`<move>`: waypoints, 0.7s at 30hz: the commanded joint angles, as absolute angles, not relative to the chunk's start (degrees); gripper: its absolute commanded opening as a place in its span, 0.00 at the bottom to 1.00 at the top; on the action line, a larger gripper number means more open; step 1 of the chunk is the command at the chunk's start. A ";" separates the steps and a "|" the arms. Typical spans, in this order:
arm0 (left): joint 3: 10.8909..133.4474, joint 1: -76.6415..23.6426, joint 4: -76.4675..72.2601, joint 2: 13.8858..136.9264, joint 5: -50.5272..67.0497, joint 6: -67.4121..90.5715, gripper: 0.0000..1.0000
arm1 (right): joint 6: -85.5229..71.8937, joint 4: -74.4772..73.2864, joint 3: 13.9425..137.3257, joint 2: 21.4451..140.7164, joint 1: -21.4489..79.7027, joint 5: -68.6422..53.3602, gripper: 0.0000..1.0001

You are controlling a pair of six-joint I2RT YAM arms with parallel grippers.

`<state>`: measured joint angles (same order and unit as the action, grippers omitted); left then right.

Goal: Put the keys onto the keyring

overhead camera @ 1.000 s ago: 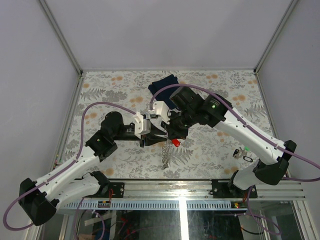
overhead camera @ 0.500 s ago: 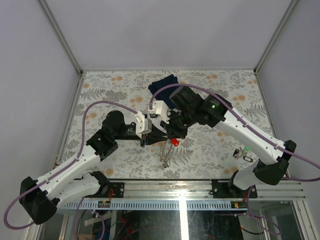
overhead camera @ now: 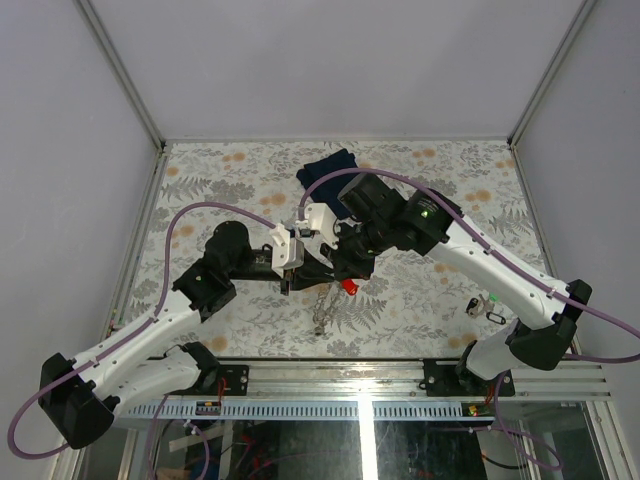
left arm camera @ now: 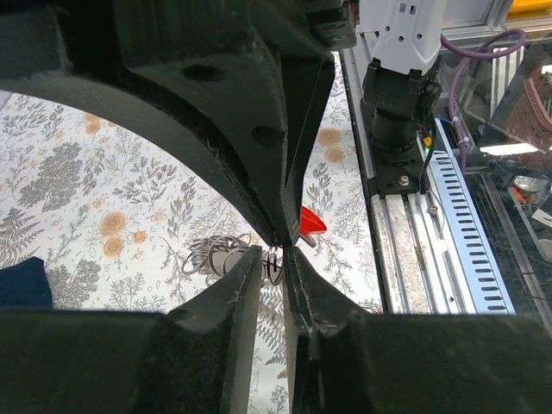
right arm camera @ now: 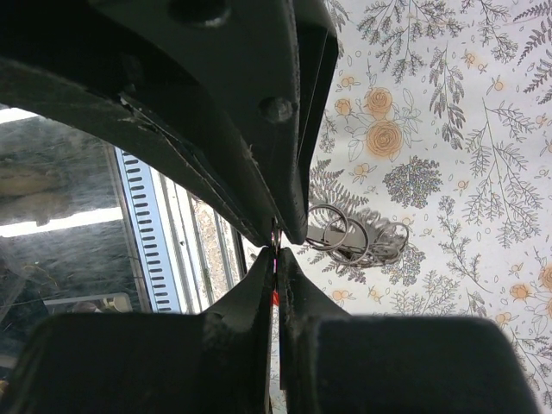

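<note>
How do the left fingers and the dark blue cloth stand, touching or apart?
Apart. The left wrist view shows bare flowered table between the left fingers and the dark blue cloth.

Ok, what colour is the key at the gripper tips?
Red; the key shows best in left wrist view.

**Cams: one overhead, two wrist close-ups**

Top external: high behind the arm bases, facing down on the whole table (overhead camera: 200,180), bases at 6 o'clock. Wrist views: very close, looking past own jaws at the table. All share the keyring (overhead camera: 322,308) patch near centre.
</note>
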<state>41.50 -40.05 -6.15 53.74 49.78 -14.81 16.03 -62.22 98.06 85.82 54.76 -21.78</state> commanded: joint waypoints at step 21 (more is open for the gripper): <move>43.59 -39.81 -6.38 53.90 51.50 -15.29 0.05 | 14.90 -58.43 97.34 82.40 55.33 -23.01 0.00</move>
